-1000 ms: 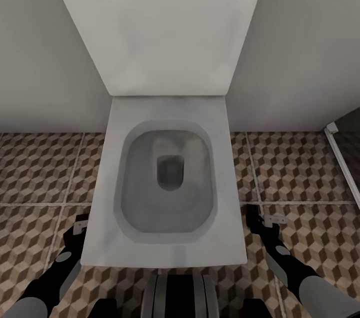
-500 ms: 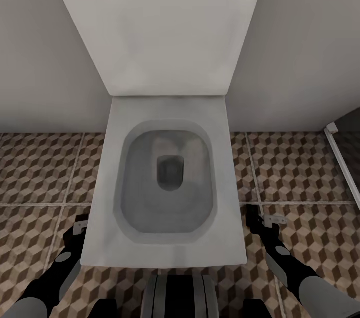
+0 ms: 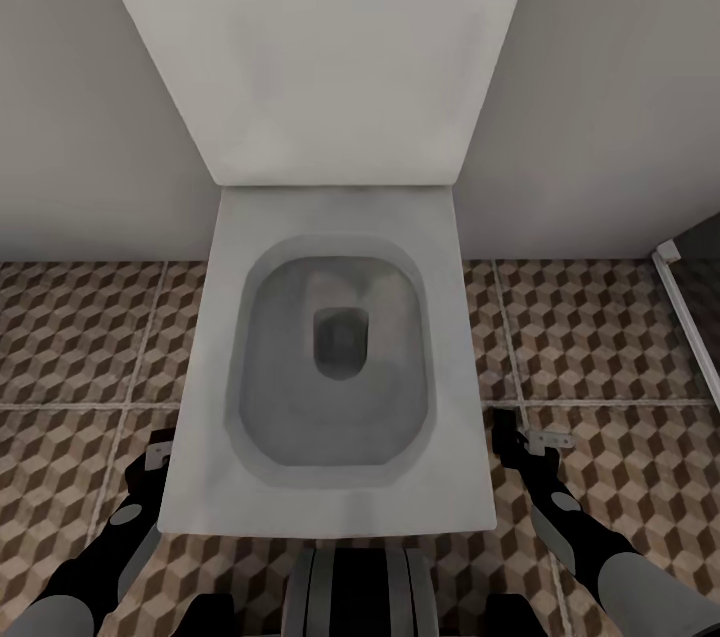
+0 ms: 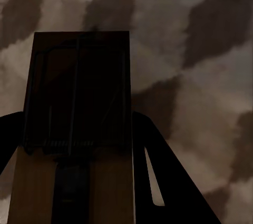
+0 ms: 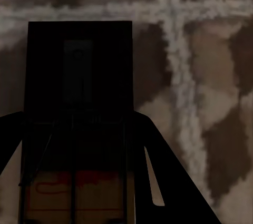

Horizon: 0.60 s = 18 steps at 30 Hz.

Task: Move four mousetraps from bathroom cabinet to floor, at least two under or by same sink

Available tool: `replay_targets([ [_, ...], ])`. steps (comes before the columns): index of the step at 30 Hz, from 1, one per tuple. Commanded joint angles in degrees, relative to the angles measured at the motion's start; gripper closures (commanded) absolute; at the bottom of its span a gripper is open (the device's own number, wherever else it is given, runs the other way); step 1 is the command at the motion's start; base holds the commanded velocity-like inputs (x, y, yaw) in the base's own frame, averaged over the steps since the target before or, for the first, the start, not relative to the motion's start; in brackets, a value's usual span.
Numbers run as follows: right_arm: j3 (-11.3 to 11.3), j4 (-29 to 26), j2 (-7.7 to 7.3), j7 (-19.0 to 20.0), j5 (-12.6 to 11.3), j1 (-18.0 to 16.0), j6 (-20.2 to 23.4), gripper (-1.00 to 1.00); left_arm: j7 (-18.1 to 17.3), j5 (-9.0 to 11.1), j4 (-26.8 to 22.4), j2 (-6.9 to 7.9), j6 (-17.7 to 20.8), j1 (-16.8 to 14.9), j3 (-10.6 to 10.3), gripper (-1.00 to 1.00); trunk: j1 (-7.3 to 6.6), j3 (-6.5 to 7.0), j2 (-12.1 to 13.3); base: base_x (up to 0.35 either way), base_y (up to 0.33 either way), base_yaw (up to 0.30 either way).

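Gripping one mousetrap apiece: left hand (image 4: 79, 145) clamped on mousetrap (image 4: 76, 124), right hand (image 5: 79, 145) clamped likewise, low at frame bottom over bathroom floor (image 3: 600, 337). Beyond, toilet (image 3: 330, 357). Risk if released here: landing beside the wrong fixture.

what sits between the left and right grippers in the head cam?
The white rectangular toilet bowl lies between the left gripper and right gripper, over the cube-patterned tile floor; the head view shows it. Each wrist view shows a brown wooden mousetrap held.
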Motion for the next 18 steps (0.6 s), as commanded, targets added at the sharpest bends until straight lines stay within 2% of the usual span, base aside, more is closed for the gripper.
replay_targets([
  [1,0.50,-0.03,-0.05,-0.43,-0.39,-0.02,-0.15,1.00,0.27,0.38,0.00,0.02,-0.17,-0.01,-0.15,1.00,-0.01,-0.03,-0.01,0.000,0.000,0.000],
  [18,0.50,-0.03,-0.05,-0.43,-0.39,-0.02,-0.14,1.00,0.29,0.38,0.02,0.01,-0.17,-0.01,-0.14,1.00,-0.01,-0.03,-0.01,0.000,0.000,0.000],
])
